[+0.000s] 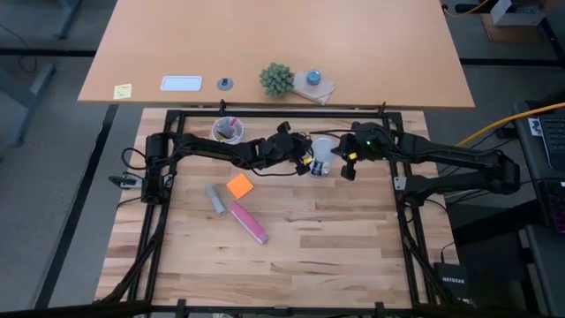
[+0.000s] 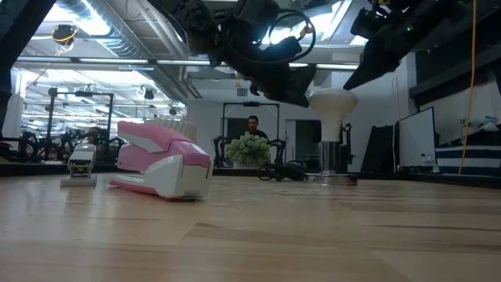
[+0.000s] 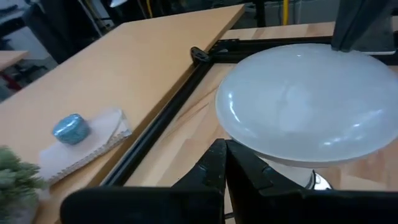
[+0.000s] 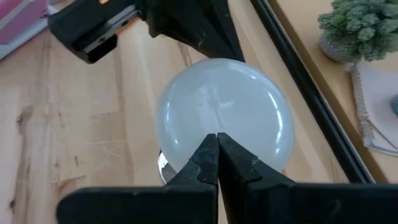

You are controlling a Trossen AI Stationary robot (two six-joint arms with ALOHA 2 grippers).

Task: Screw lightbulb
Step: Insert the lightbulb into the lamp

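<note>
The white lightbulb (image 1: 324,150) stands upright near the table's far middle, its narrow neck down in a shiny metal socket (image 2: 329,178). My left gripper (image 3: 225,149) is shut and comes level from the table's left. Its tips are at the bulb's (image 3: 305,99) side, just under the widest part. My right gripper (image 4: 216,138) is shut too. It slants down from the right, and its tips stand over the bulb's rounded top (image 4: 224,118). In the low view the two dark grippers flank the bulb (image 2: 333,102). My left gripper has its shut fingertips (image 3: 214,158) against the bulb's lower side (image 3: 249,146), coming nearly level from the table's left. The bulb stays upright in the socket. My right gripper's shut fingertips (image 4: 208,155) lie over the dome's near edge (image 4: 186,149), slanting down from the right; whether they touch it I cannot tell.
A pink stapler (image 1: 249,221), an orange pad (image 1: 239,185) and a grey block (image 1: 215,199) lie left of centre. A white cup with pens (image 1: 229,131) stands far left, by the black frame rail (image 3: 168,118). A small plant (image 1: 276,79) is on the desk beyond.
</note>
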